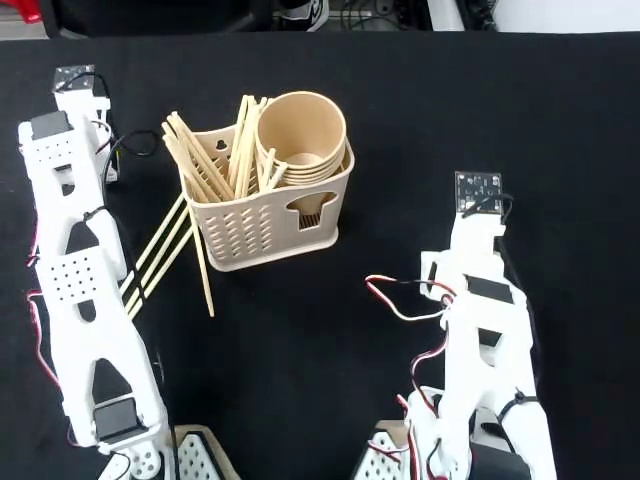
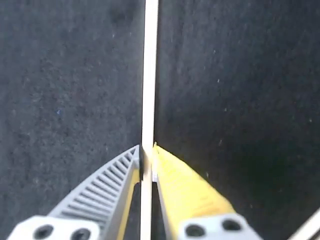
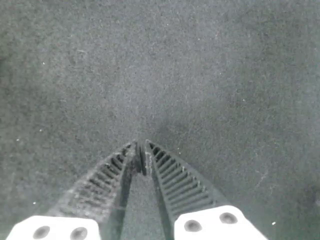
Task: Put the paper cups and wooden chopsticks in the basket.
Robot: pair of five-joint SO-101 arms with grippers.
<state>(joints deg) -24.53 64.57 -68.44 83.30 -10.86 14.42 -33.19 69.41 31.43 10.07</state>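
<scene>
I think the step in hand is to carry one chopstick [image 2: 150, 75] to the basket [image 1: 262, 232]. To do it well, the left gripper [image 2: 147, 151] should raise the stick above the basket's rim and turn it steep. It should let go only when the lower end is inside, next to the sticks standing there; otherwise the stick may fall across the rim. The grip is at the very tips, so a slow move is safer.

The fingers are clamped on the chopstick, one on each side, and it runs straight out beyond them. Whether it is off the table [image 2: 240, 75] I cannot tell. The paper cups [image 1: 303, 130] sit stacked in the basket. Some loose chopsticks [image 1: 160, 245] lie against the basket's outer side. The right gripper [image 3: 141, 150], its fingers pressed together on nothing, hangs well apart from the basket.
</scene>
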